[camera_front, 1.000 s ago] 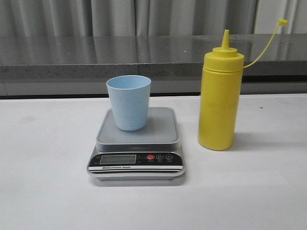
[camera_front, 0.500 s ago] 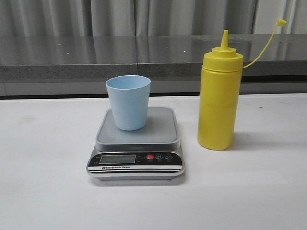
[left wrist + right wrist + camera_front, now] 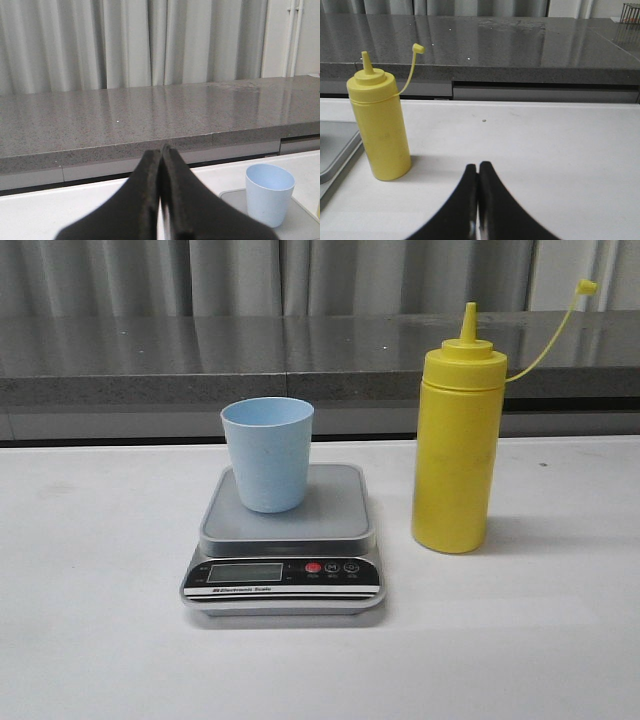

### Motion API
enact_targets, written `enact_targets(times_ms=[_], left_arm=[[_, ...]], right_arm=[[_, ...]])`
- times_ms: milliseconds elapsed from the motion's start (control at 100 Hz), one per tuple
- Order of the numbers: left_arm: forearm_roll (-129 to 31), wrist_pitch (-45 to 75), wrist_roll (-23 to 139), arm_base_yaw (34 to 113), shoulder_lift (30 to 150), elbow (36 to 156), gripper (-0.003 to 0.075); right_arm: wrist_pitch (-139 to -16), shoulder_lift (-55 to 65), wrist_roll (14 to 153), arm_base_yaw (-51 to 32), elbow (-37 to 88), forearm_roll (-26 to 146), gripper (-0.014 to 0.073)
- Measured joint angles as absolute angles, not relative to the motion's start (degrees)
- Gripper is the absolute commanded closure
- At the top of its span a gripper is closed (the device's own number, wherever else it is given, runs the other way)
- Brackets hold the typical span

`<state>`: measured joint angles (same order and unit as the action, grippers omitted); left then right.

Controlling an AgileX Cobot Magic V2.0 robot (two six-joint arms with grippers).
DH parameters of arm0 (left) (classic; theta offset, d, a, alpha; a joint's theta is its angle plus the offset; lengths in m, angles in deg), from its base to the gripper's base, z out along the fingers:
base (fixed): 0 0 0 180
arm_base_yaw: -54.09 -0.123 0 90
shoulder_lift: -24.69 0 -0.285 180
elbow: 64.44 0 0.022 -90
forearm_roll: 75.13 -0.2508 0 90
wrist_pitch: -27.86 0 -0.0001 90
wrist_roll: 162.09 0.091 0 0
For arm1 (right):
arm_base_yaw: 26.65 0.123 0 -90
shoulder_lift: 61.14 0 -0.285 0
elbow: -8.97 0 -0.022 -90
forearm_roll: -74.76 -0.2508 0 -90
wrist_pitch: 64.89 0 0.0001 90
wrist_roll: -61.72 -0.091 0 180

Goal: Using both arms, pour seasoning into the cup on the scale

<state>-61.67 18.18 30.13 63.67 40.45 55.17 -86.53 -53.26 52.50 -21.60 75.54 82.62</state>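
My left jaws [image 3: 161,200] are clenched, the two fingers pressed flat together with nothing between them. My right jaws [image 3: 478,205] are clenched the same way, also empty. Neither pair shows in the front view, so both arms hang back from the work.

Ahead of my left jaws and off to their right stands the cup [image 3: 269,194], upright on the grey platform of the scale [image 3: 235,197], well apart from my fingers. Ahead of my right jaws and off to their left stands the bottle [image 3: 379,127], upright on the white counter [image 3: 545,150], its cap hanging loose on the thin tether and the nozzle bare. A corner of the scale lies just beyond it, further left.

From the front, the scale [image 3: 283,540] sits nearest, display toward me; I cannot read it. The cup [image 3: 267,453] rests toward the back left of the platform, and the bottle [image 3: 457,435] stands just beside the scale, not touching it.

Over the last second almost nothing has changed: cup, scale and bottle sit where they were, bar a hair's drift in the view. I judge that pouring has not begun. My right jaws must first open and close in on the bottle, while my left jaws go to steady the cup.

Beyond everything runs a dark stone ledge [image 3: 300,350], then pale curtains [image 3: 200,275].
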Motion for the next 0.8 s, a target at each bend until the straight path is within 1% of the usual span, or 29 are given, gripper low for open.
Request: enact_targets(times_ms=[150,380,800], left_arm=[[-61.7,18.2,30.1,63.7,40.4,55.2,0.0740],[-61.7,18.2,30.1,63.7,40.4,55.2,0.0740],[-61.7,18.2,30.1,63.7,40.4,55.2,0.0740]], right_arm=[[-84.3,-54.0,52.5,-23.1,79.7,81.3,0.0662],[-79.1,-54.0,52.5,-23.1,84.3,80.8,0.0662],[-77.4,-54.0,52.5,-23.1,87.8,80.8,0.0662]])
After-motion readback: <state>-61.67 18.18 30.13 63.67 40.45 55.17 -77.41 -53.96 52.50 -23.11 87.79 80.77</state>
